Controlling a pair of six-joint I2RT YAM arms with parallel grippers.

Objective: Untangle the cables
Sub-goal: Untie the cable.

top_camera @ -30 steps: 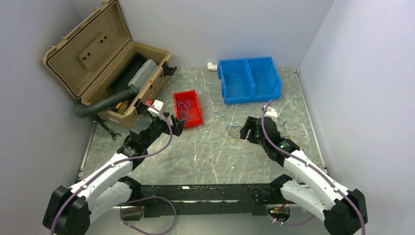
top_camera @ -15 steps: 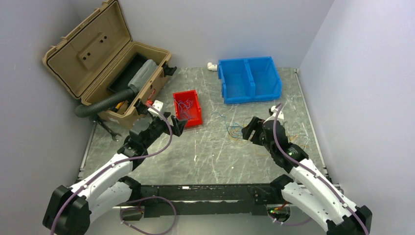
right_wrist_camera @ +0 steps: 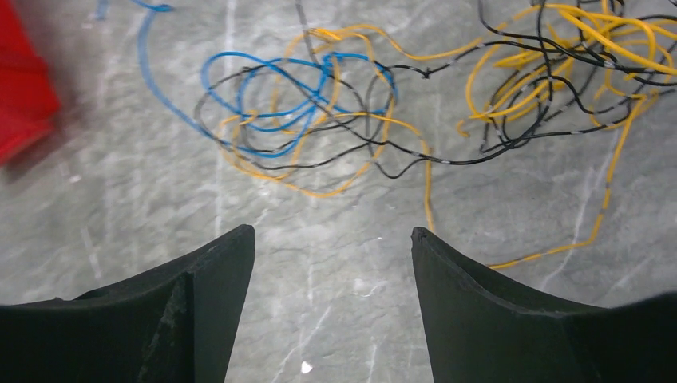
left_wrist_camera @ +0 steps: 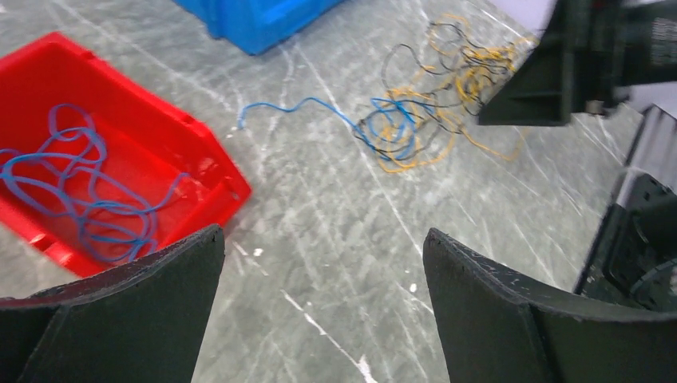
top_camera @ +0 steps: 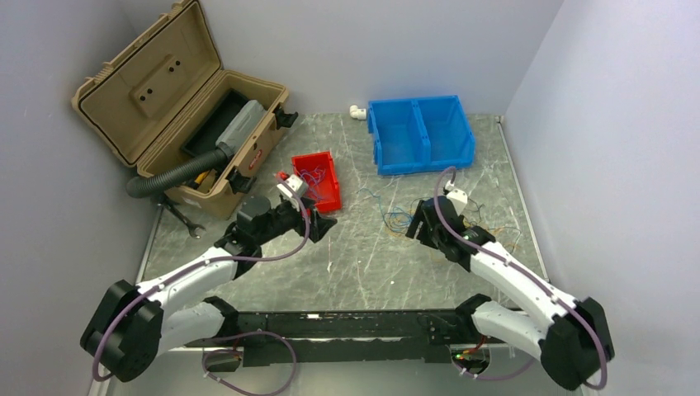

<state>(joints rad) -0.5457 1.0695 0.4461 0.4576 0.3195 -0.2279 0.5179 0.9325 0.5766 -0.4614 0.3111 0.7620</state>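
Blue cables [left_wrist_camera: 80, 191] are lying sorted in the red bin [left_wrist_camera: 203, 155]. We are aiming both open jaws at the tangle [right_wrist_camera: 319, 120].

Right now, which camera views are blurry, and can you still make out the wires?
Right wrist view: the red bin at the left edge is smeared, the tangled cables are crisp. Left wrist view: mostly sharp, its own fingers dark and soft. Top external view: even light, no glare, cables only faint threads.
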